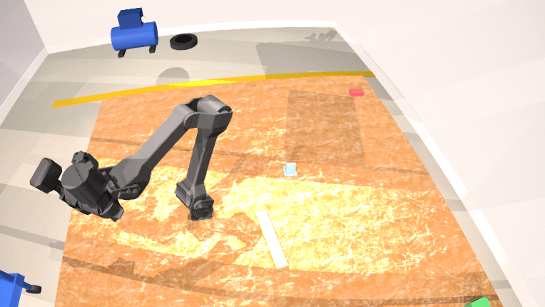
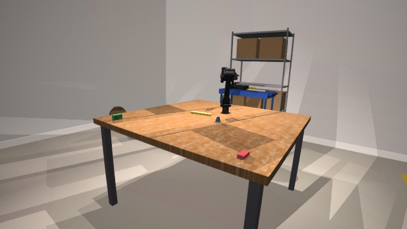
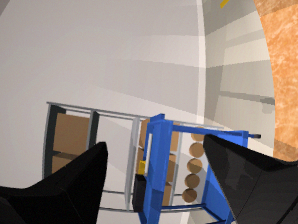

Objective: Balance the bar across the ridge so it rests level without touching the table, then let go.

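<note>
The bar [image 1: 272, 239] [image 2: 201, 113] lies flat on the table [image 1: 404, 243] [image 2: 159, 125]; it looks white in the top view and yellow in the exterior view. The small pale blue ridge [image 1: 290, 168] [image 2: 217, 119] stands on the table, apart from the bar. My gripper [image 3: 156, 145] is open and empty, with its two black fingers wide apart in the wrist view. It is held up on the far side of the arm's base from the bar and ridge, and points away from them. Its fingers are hard to make out in the top and exterior views.
A red block [image 1: 356, 92] [image 2: 243, 154] and a green block [image 1: 479, 303] [image 2: 116, 116] lie near table edges. Beyond the table stand a blue cart [image 1: 9, 288] [image 2: 247, 93] [image 3: 159, 172] and a shelf rack with boxes [image 2: 247, 48] [image 3: 71, 132]. A blue compressor [image 1: 134, 36] and a tyre [image 1: 183, 41] are on the floor.
</note>
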Controlling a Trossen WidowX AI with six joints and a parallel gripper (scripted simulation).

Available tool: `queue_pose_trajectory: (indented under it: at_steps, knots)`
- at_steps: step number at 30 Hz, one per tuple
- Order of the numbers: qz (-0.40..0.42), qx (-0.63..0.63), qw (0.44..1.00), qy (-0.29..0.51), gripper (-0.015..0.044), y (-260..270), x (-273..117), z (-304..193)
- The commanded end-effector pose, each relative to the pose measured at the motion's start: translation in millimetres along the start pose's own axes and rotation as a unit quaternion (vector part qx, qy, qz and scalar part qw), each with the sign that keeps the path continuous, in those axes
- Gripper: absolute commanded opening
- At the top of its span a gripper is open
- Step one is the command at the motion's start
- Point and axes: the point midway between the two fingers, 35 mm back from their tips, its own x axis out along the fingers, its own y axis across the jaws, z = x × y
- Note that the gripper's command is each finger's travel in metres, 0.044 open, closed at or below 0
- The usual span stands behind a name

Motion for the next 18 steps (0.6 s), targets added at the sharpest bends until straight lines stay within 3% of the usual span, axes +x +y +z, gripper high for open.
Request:
queue_pose_trajectory:
  at_steps: [1, 18]
  knots:
    - [0.001, -0.029, 0.998, 0.049, 0.0315, 1, -12, -22]
    - [0.013, -0.148, 0.96, 0.237, 0.0315, -11, -81, -97]
